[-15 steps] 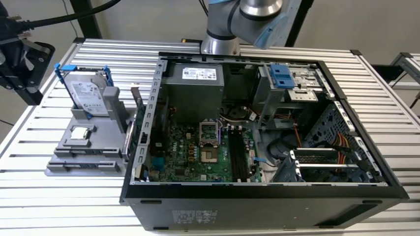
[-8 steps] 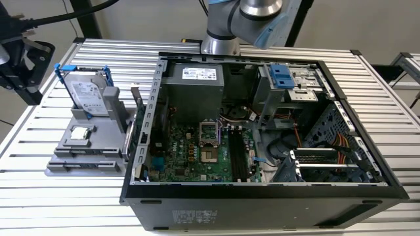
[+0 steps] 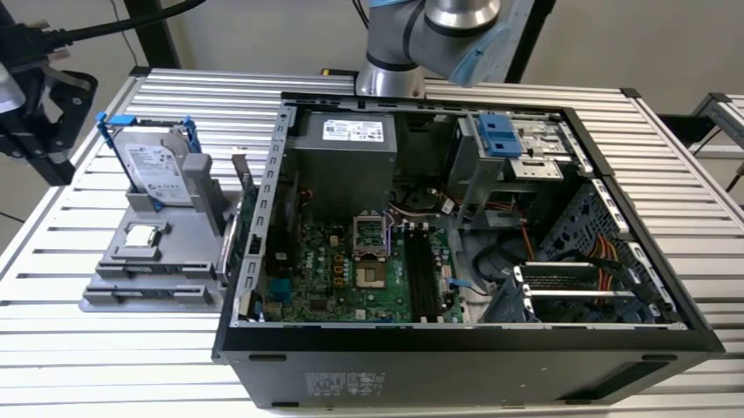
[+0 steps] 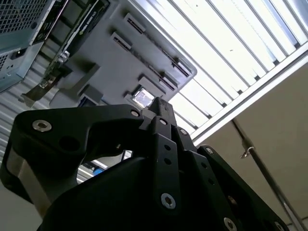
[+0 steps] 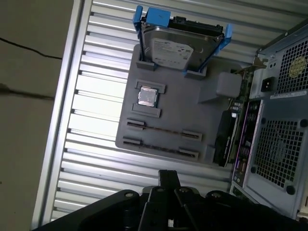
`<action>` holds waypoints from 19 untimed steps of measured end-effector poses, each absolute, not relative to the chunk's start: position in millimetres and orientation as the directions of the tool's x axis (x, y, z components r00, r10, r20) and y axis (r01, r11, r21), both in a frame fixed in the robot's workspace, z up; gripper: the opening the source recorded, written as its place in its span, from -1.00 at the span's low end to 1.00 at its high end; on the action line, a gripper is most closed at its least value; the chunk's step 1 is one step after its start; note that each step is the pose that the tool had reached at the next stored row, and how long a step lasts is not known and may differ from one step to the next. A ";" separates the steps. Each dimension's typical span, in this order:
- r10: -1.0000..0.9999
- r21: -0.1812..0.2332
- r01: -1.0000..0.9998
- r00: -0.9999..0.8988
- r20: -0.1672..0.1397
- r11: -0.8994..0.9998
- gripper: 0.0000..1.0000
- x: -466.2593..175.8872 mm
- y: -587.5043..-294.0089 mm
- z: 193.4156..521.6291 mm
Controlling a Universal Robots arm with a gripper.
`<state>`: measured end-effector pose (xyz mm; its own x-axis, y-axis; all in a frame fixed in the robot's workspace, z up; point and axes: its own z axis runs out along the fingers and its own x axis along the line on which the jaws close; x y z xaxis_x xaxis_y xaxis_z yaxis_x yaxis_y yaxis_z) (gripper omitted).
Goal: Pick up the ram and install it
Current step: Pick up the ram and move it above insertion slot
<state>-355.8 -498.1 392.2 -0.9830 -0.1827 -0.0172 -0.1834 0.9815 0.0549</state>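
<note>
step in hand, as i judge it: approach for the pick, ram not yet grasped. end effector (image 5: 168,176) hovers above the grey holder (image 5: 187,108) on the surface (image 5: 96,96), fingers (image 4: 162,108) apparently pressed together, holding nothing. ram (image 5: 163,130) seems to stand edge-up between clips, near the holder's edge opposite the hard drive (image 5: 178,45). a grasp would need parted fingers squared across that thin edge.
</note>
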 end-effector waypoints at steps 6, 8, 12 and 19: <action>-0.219 0.055 -0.220 -0.976 -0.017 0.974 -1.00 -355.9 -497.3 392.2; -0.232 0.055 -0.232 -0.973 -0.017 0.971 -1.00 -355.8 -497.1 392.2; -0.256 0.055 -0.257 -0.967 -0.017 0.965 -1.00 -355.9 -496.9 392.2; -0.301 0.055 -0.301 -0.954 -0.017 0.952 -1.00 -355.9 -496.6 392.2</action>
<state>-355.9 -496.6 392.2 -0.9535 -0.3008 -0.0171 -0.3012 0.9520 0.0549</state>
